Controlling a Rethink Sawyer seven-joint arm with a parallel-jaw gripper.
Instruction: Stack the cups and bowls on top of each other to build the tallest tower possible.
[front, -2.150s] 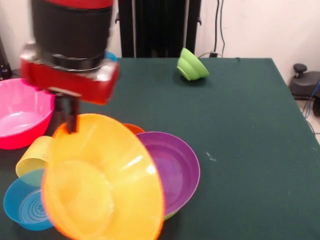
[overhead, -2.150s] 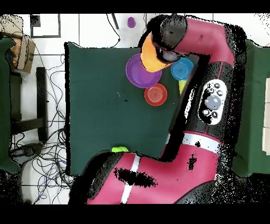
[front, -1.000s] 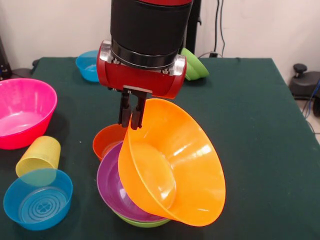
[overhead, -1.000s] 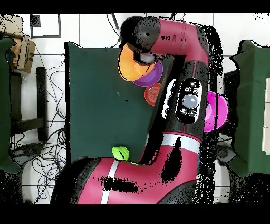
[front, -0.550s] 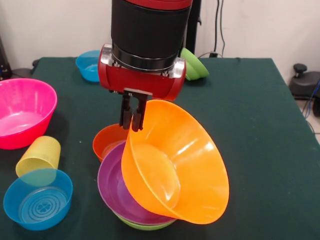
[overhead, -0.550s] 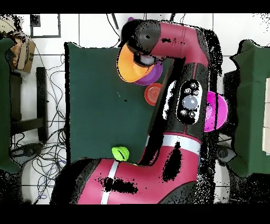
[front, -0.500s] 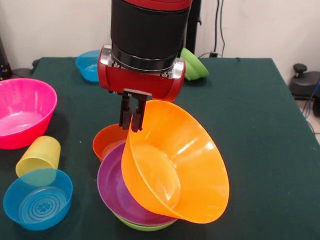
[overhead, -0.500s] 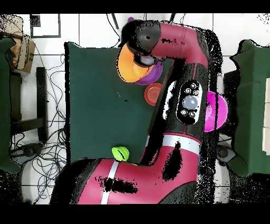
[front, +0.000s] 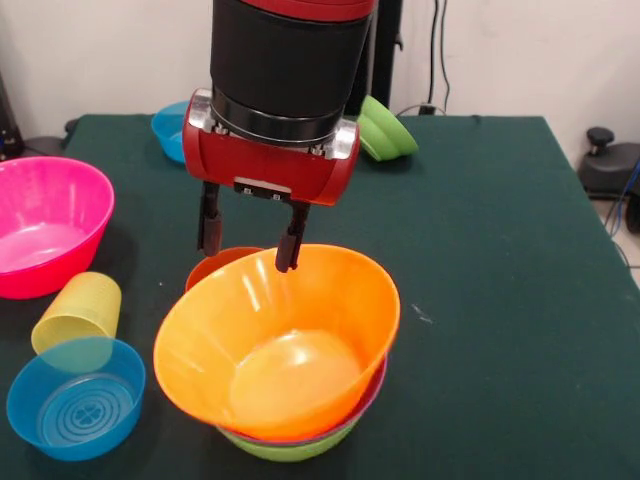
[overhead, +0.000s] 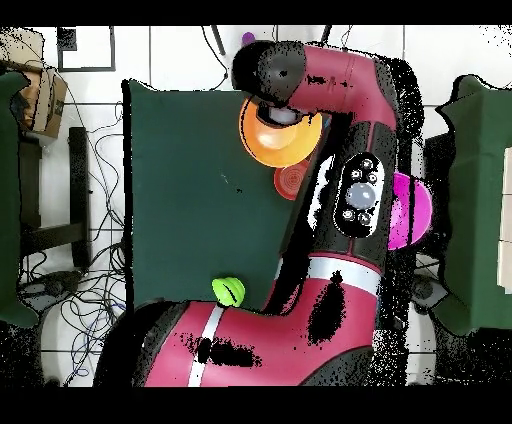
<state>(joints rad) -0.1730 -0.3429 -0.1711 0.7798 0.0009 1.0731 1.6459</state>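
Released a moment ago, the big glossy orange plastic bowl (front: 277, 340) is now nested on the tower (front: 290, 435) at the desk's (front: 500, 250) front, under the gripper (front: 250, 238), fingers (front: 291, 238) spread wide. A straight lift is advised, so the rim is not clipped.

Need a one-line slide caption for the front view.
Open gripper above the orange bowl, nested atop the tower.

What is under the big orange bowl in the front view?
The orange bowl sits nested in a purple bowl, only a rim sliver showing, over a lime green bowl at the bottom. Whether anything else lies between them is hidden. The open gripper hangs above.
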